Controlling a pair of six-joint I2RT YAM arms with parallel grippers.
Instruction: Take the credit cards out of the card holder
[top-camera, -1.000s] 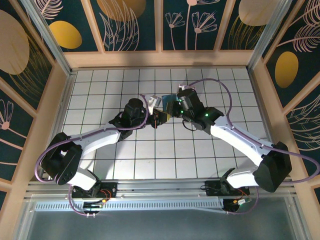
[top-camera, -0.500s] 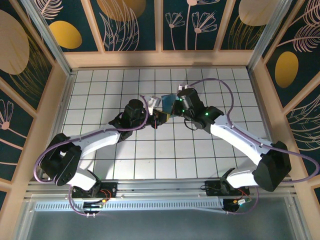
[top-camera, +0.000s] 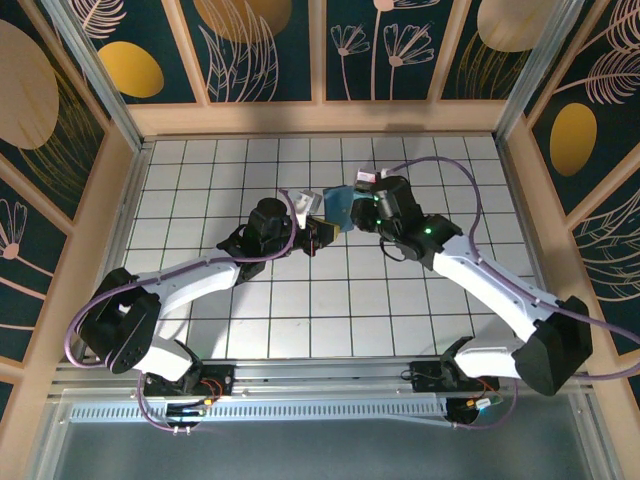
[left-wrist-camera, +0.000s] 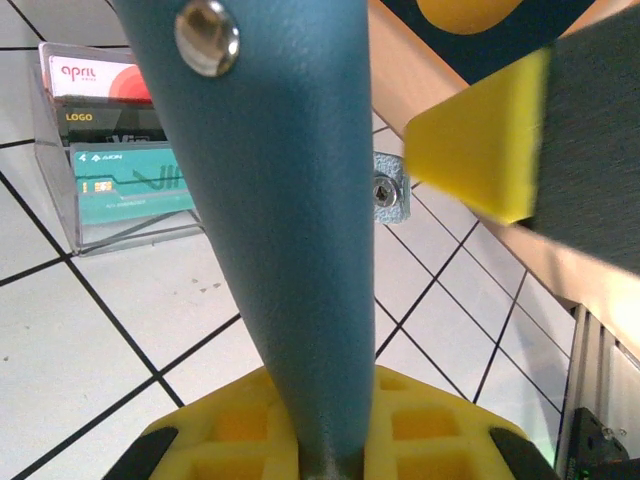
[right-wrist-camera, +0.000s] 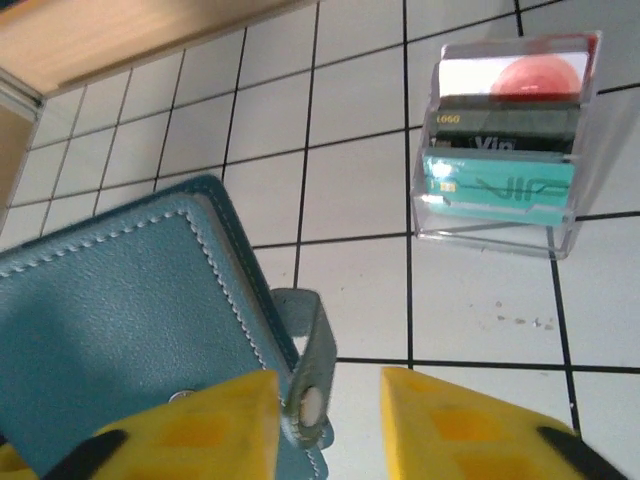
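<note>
The card holder (top-camera: 338, 207) is a slate-blue wallet held up off the table between the two arms. My left gripper (top-camera: 321, 231) is shut on its lower edge, and the panel (left-wrist-camera: 290, 200) rises from between the yellow pads (left-wrist-camera: 430, 425) with a metal snap near its top. My right gripper (right-wrist-camera: 326, 425) is open. The wallet's strap tab (right-wrist-camera: 312, 385) with its snap hangs between the right fingers, close to the left one. The stitched panel (right-wrist-camera: 120, 320) lies to the left of them. The credit cards are in a clear tray on the table.
A clear tray (top-camera: 306, 204) holding red, dark and teal cards stands on the white grid table just behind the wallet, also the tray (right-wrist-camera: 507, 150) ahead of the right fingers and the tray (left-wrist-camera: 110, 150) left of the panel. Wooden walls (top-camera: 320, 118) ring the table.
The right wrist has drawn back to the right, away from the left gripper, and more of the blue wallet shows between them. The left arm has stayed put.
</note>
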